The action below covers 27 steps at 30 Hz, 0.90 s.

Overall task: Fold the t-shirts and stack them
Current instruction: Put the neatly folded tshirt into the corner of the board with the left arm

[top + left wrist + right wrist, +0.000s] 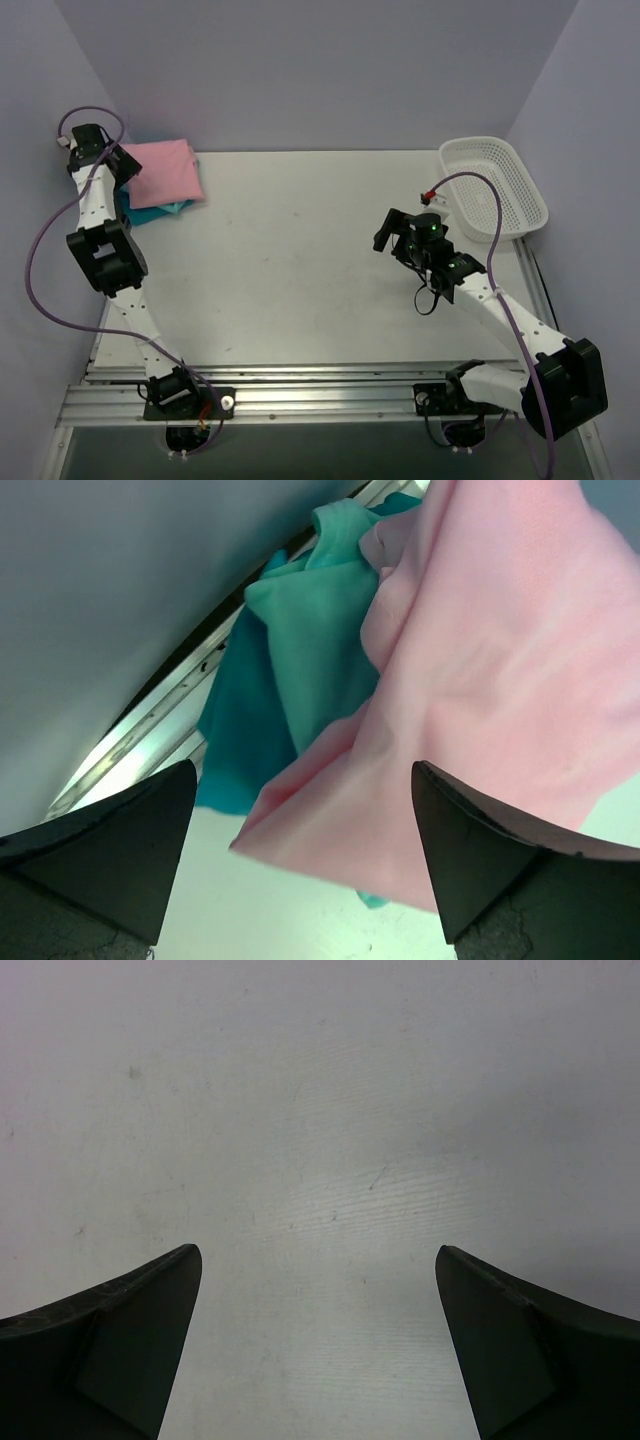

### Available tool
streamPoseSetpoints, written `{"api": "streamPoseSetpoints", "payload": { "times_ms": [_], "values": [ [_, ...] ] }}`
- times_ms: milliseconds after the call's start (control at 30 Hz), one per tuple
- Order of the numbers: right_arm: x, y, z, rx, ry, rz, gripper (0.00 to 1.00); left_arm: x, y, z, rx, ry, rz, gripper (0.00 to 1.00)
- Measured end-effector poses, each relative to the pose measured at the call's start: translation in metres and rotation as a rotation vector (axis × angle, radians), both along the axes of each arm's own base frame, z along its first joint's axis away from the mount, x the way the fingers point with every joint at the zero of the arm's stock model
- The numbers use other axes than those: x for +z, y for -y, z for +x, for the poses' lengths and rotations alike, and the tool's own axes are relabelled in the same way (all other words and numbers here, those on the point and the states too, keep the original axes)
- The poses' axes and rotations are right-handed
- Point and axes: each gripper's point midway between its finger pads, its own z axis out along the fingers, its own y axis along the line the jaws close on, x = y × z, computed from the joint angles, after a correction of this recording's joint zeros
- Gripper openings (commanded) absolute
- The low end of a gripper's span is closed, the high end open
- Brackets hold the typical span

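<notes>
1 pink tee (163,170) atop teal tee (290,650); L gripper (300,780) wide

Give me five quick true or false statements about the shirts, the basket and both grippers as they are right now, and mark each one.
1. The pink t-shirt lies on top of the teal t-shirt. True.
2. The white basket holds a folded shirt. False: no cloth shows inside it.
3. The right gripper is open over bare table. True.
4. The left gripper is clamped on the pink t-shirt. False: its jaws stand wide open with nothing pinched between them.
5. The two shirts sit at the table's near right corner. False: they sit at its far left corner.
</notes>
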Motion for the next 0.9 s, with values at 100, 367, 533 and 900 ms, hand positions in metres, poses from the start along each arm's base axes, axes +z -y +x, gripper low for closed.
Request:
{"api": "streamPoseSetpoints", "payload": {
  "times_ms": [100, 367, 533, 900],
  "values": [
    [0.0, 0.001, 0.0, -0.004, 0.001, -0.008, 1.0, 0.032, -0.003, -0.015, 0.047, 0.002, 0.049, 0.97],
    [-0.002, 0.002, -0.001, -0.013, 0.0, -0.031, 1.0, 0.208, 0.025, -0.075, 0.135, 0.243, 0.192, 0.97],
    [0.0, 0.002, -0.003, -0.014, 0.001, -0.038, 1.0, 0.287, 0.139, -0.146, -0.023, 0.403, 0.211, 0.97],
    [0.037, 0.0, -0.035, 0.002, 0.072, -0.044, 1.0, 0.182, 0.259, -0.329, -0.423, 0.472, 0.155, 0.94]
  ]
}}
